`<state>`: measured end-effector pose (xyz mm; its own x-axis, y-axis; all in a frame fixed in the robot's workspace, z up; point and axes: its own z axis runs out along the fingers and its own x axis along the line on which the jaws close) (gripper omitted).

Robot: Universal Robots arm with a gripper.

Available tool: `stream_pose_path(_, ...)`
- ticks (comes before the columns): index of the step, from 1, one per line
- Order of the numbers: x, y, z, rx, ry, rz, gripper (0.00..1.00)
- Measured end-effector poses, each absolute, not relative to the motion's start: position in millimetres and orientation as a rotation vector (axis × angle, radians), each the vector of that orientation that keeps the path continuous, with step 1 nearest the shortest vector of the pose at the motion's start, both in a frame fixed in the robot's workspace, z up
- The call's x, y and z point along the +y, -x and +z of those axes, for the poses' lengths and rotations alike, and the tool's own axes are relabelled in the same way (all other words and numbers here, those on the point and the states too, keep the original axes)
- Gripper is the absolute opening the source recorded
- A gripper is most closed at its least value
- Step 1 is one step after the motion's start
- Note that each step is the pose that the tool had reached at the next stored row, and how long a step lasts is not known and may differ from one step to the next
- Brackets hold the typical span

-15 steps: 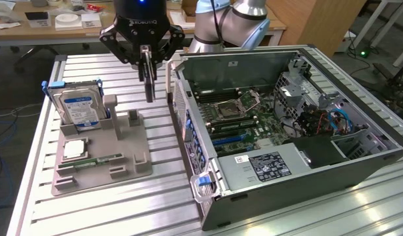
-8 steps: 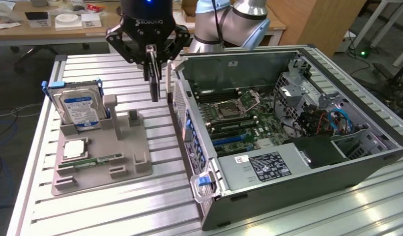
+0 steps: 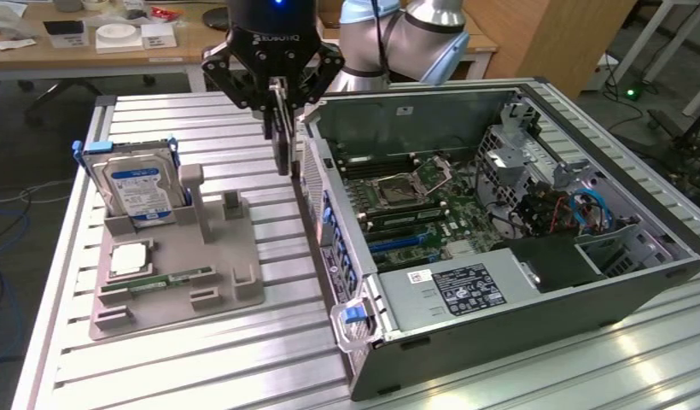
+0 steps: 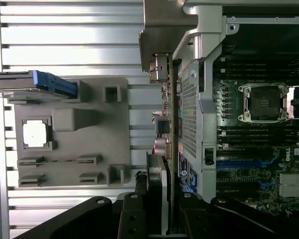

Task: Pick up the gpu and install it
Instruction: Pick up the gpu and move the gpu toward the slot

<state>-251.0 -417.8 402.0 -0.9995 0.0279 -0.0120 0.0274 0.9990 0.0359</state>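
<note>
In the exterior view, the black gripper carries the word "ROBOTIQ", printed so that it reads the right way up. Its fingers are pinching the gpu, which hangs edge-on as a thin dark slab. The card is up in the air over the slatted metal table, between the grey tray and the open computer case, just beside the case's outer wall. A hard drive with a blue and white label stands upright at the back of the tray, and the print on that label cannot be read. A square chip and a green memory stick lie further forward on the tray. Inside the case, a black label carries white writing too fine to make out, and a small white sticker next to it may bear a maker's logo.

In the wrist view, the gpu runs edge-on away from the gripper. The dark fingers press on it from both sides. Its pale metal bracket sits at the far end. The card lies alongside the case's perforated wall, with the tray on its other side.
</note>
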Motion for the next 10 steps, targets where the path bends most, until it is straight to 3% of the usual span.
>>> stream_pose_path(10,-418,231,402,3.128,-0.043,0.056,0.28)
